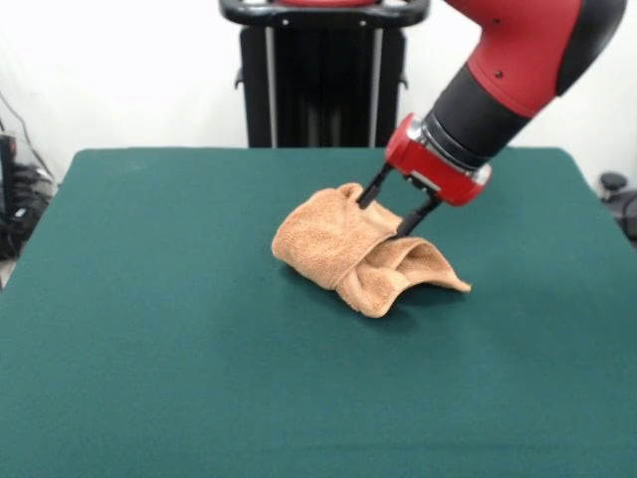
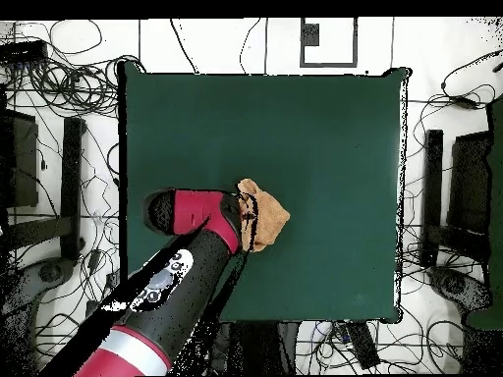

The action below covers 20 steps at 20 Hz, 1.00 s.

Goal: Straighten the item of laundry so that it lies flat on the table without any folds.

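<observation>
**Towel bunched, grip shallow**

My hand (image 1: 387,209) is spread, one finger on each side of a raised ridge of the towel (image 1: 358,254), not yet pinching it. If I close on several layers at once, I would likely lift the whole bundle and unfold nothing. The towel sits near the middle of the tabletop (image 1: 149,329), orange-tan, rolled over itself, one flap curling open.

Nubby tan terry towel (image 1: 358,254) on matt green felt-like table (image 1: 179,349); the arm's (image 1: 518,60) red shell is glossy.
</observation>
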Motion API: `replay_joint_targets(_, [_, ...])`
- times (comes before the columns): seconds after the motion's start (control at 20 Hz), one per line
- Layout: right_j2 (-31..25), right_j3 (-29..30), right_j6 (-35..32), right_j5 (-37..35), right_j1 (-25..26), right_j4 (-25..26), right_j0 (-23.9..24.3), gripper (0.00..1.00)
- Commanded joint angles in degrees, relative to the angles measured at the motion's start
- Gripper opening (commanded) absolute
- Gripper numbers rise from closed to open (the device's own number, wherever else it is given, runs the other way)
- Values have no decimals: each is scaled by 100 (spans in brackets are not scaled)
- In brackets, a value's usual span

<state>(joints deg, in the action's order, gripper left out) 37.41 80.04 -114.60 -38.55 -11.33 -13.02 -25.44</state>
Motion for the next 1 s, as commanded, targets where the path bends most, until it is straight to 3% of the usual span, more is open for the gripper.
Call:
replay_joint_targets(0.05, [-335, 545, -1500, 236, 39, -126, 9, 100])
replay_joint_targets(1.0, [-464, 298, -1601, 584, 278, -338, 104, 100])
